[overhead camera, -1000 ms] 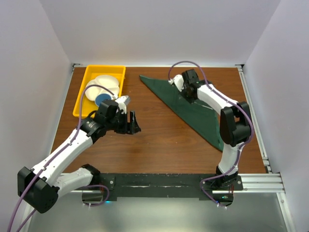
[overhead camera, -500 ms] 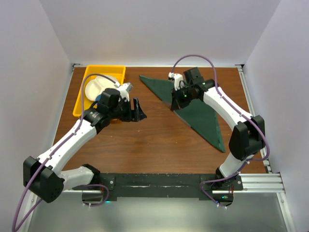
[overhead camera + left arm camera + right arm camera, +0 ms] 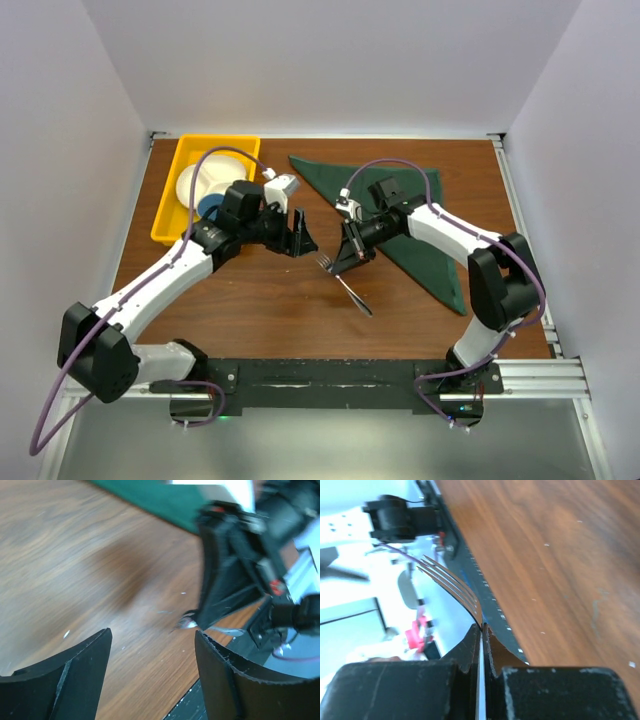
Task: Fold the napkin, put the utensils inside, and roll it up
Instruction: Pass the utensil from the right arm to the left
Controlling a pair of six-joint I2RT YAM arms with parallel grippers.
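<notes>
The dark green napkin lies folded into a triangle at the back right of the table; its edge shows in the left wrist view. My right gripper hangs just off the napkin's left edge, shut on a silver fork. The tines stick out past its closed fingertips. My left gripper is a little to the left, facing it, open with nothing between the fingers. From there I see the right gripper and the fork's tip.
A yellow tray at the back left holds a white plate and a blue cup. A black rail runs along the table's near edge.
My right gripper has swung left and nearer, off the napkin, and a fork now shows in its jaws. My left gripper has moved right toward it, staying open.
</notes>
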